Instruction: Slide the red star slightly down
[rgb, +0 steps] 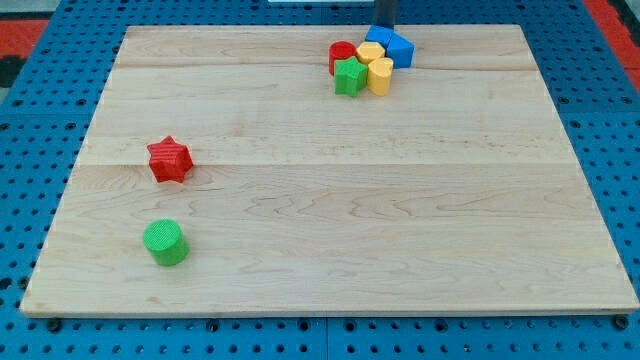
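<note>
No container is seen on the bench (330, 230), a pale wooden board laid over a blue pegboard (30, 120), with a red surface showing at the view's top corners. Eight blocks are counted. The red star (169, 159) lies alone at the view's left, about halfway down, and a green cylinder (165, 243) is set apart below it. Well apart, near the view's top edge, six blocks are packed together touching: a red cylinder (342, 56), a green star (350, 76), two yellow blocks (377, 70) and two blue blocks (390, 46). Only a short dark stub of the rod is seen at the top edge; my tip (385, 29) is placed just behind one blue block, far from the red star. No gripper is fitted, so no open or closed state can be told.
</note>
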